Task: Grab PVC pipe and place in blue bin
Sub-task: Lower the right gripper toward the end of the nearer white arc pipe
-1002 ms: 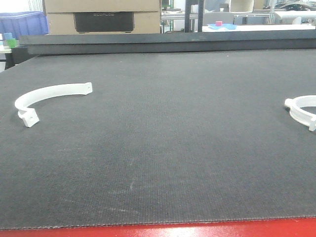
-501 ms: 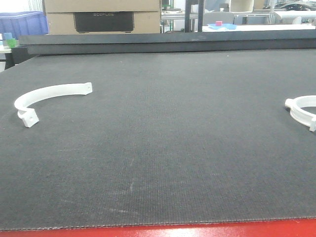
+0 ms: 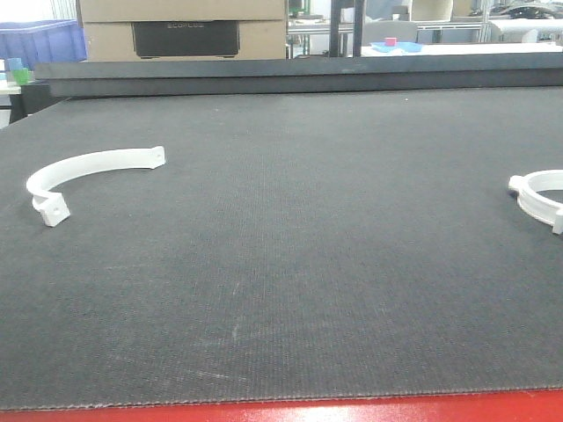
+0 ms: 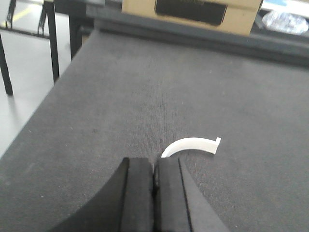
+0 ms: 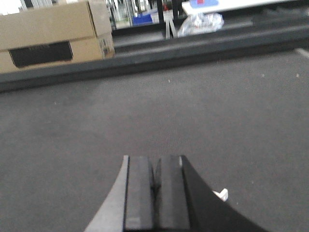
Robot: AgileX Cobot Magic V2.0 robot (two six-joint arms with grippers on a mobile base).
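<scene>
Dark woven matting covers the counter [image 3: 290,264], with a cardboard box [image 3: 180,26] behind its far edge and a blue bin [image 3: 40,40] off in the back left corner, well apart from everything I can reach. My left end effector [image 4: 154,166] is clenched, pads pressed together on nothing, and the curved white pipe piece [image 4: 190,145] lies flat on the matting just ahead and a little to its right. My right end effector [image 5: 154,164] is likewise clenched and empty, with only a white sliver [image 5: 222,194] showing past its side, which I take to be the second white piece [image 3: 541,193]. If I come down closed like this, I expect to shove the arc along the matting instead of taking it. It is thin and low, so a shallow bite could let it pivot out. The bin sits far away, so a weak hold may drop it on the way.
</scene>
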